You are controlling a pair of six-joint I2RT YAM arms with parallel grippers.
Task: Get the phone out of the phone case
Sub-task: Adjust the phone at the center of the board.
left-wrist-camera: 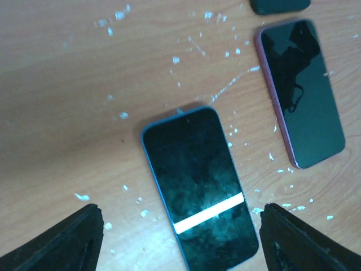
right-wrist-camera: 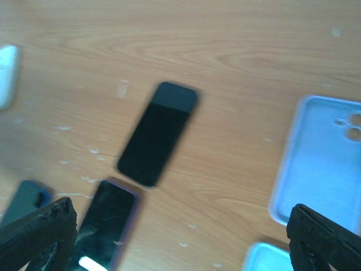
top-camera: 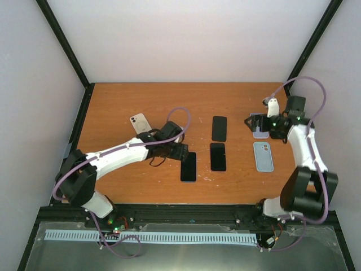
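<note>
A phone in a blue case [left-wrist-camera: 198, 183] lies screen up on the wooden table, also in the top view [top-camera: 188, 166]. My left gripper [left-wrist-camera: 180, 248] is open and hovers over its near end, one finger [left-wrist-camera: 62, 243] on each side, touching nothing; in the top view it [top-camera: 178, 151] sits just left of the phone. A phone in a pink case [left-wrist-camera: 302, 90] lies to its right [top-camera: 218, 156]. My right gripper [right-wrist-camera: 183, 237] is open and empty, over the table near the right edge [top-camera: 255, 123].
A bare black phone [top-camera: 219, 128] lies behind the pink-cased one, also in the right wrist view [right-wrist-camera: 159, 132]. Two empty light blue cases [top-camera: 263, 156] [right-wrist-camera: 324, 164] lie at the right. A white phone [top-camera: 139, 122] lies face down at the left. White flecks dot the table.
</note>
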